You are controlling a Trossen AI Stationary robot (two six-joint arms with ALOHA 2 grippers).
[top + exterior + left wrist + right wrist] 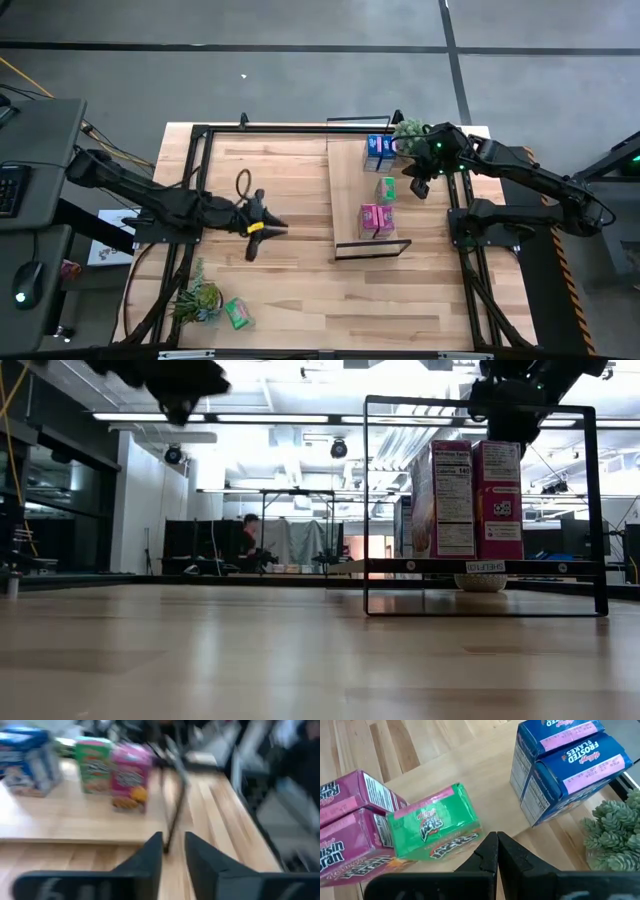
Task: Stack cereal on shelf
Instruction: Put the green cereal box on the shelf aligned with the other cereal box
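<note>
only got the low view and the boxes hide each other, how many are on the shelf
observer: five on the shelf: two blue boxes, one green box and two pink boxes.
operator: so where's the sixth, does a tool have it
observer: no, the loose green box lies on the table beside a plant on the left arm's side. The left tool is open and empty at mid-table, and the right tool is shut and empty by the shelf's green box.
</note>
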